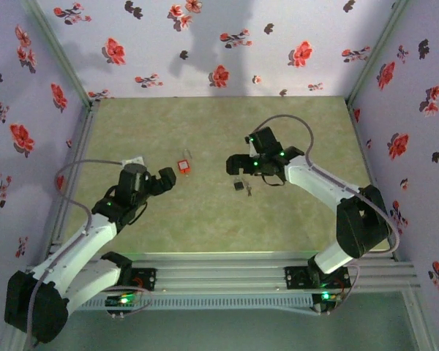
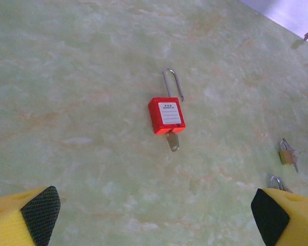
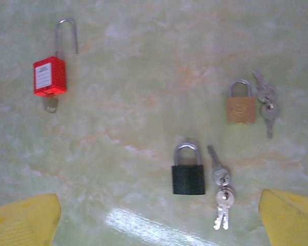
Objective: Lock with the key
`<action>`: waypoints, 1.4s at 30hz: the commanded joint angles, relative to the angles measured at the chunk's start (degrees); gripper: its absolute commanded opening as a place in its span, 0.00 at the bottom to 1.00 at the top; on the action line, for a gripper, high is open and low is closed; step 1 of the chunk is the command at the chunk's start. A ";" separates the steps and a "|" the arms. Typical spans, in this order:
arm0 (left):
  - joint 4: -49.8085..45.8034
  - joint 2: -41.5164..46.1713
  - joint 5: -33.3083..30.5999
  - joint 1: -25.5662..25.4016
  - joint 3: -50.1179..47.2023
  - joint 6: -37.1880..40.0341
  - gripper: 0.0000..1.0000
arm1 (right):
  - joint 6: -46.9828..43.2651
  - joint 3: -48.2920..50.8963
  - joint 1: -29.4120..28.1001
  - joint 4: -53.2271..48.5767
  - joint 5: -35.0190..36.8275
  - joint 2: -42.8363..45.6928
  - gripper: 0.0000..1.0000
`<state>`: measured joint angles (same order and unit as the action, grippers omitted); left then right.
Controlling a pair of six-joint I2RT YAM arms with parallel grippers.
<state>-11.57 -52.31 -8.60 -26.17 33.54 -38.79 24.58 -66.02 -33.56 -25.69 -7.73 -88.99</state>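
Flowered walls stand around the green marble-look counter (image 1: 205,219). L arm fingers (image 2: 38,210) and R arm fingers (image 3: 31,220) are both wide apart and hold nothing. Red padlock (image 2: 166,115) lies mid-counter, shackle raised, key (image 2: 173,141) in its bottom: not locked yet, I think. Black padlock (image 3: 188,177) and brass padlock (image 3: 241,107) look shut, w/ loose keys (image 3: 222,192) beside.

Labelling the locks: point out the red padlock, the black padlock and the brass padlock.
red padlock (image 3: 49,77), right wrist view, middle of its red body.
black padlock (image 3: 188,179), right wrist view, middle of its black body.
brass padlock (image 3: 241,109), right wrist view, middle of its brass body.
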 commanded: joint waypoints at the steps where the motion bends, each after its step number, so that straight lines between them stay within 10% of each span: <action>1: 0.86 1.94 -2.21 0.82 -1.26 -1.21 1.00 | -1.29 -4.81 -3.60 -3.94 4.36 -1.88 1.00; 42: -2.99 15.84 -17.39 2.00 -7.19 -6.27 1.00 | -1.97 -63.07 -17.81 -23.15 13.44 -51.30 0.80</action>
<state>-14.20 -37.26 -23.81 -24.73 26.92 -44.47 23.70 -126.30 -50.98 -46.48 4.78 -138.32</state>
